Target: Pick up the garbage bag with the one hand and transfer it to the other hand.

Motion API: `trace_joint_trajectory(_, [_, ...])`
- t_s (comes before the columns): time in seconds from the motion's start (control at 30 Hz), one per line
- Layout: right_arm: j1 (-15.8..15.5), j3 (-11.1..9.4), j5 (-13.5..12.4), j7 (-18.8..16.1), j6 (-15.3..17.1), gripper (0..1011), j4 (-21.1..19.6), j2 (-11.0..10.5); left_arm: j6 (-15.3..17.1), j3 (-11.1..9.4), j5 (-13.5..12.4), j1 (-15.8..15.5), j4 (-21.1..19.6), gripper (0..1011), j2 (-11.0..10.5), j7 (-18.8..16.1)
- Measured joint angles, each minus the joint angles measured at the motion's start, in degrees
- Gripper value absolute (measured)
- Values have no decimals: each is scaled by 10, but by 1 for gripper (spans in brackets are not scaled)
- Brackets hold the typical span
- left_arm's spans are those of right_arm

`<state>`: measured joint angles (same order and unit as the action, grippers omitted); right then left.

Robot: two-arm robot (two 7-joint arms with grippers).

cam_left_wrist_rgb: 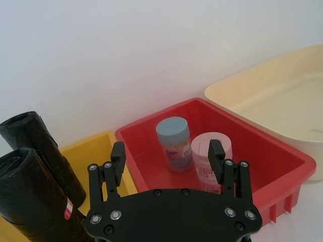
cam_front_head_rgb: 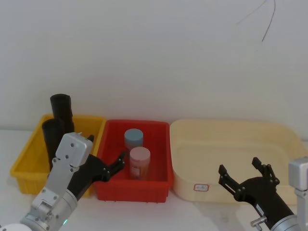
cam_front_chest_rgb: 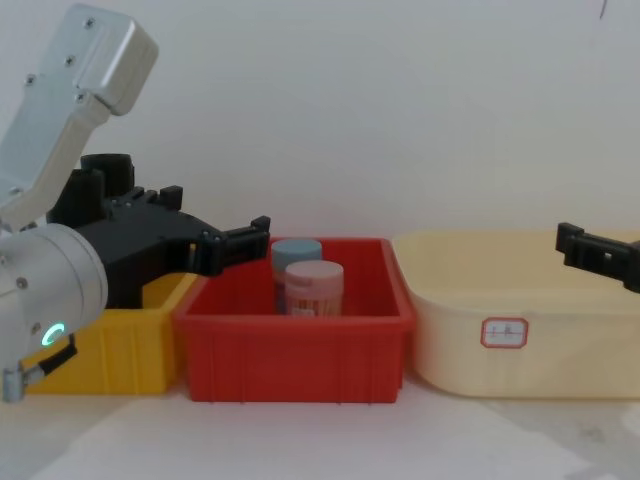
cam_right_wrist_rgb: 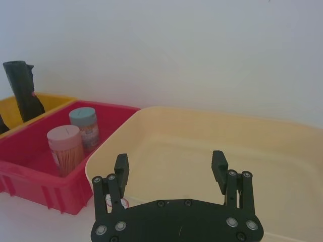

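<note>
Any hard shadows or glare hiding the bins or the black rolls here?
Head view: even light, only a faint shadow under the red bin. Left wrist view: soft sheen on the stickered black roll, its red-and-white sticker plain to see. Chest view: the left arm's ring light glows green without flare.

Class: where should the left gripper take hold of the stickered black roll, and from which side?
Grip the garbage bag at its upper end, which stands above the yellow bin, probably from the red bin side, with the left gripper jaws open across the round body.
</note>
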<state>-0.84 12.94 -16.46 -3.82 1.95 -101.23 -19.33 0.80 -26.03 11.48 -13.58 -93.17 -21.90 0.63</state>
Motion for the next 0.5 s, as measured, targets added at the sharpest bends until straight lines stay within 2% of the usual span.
trace_joint_trajectory(0.5, [0, 0, 0, 0, 0, 1000, 0, 0, 0, 0, 0, 0, 0, 1002, 0, 0])
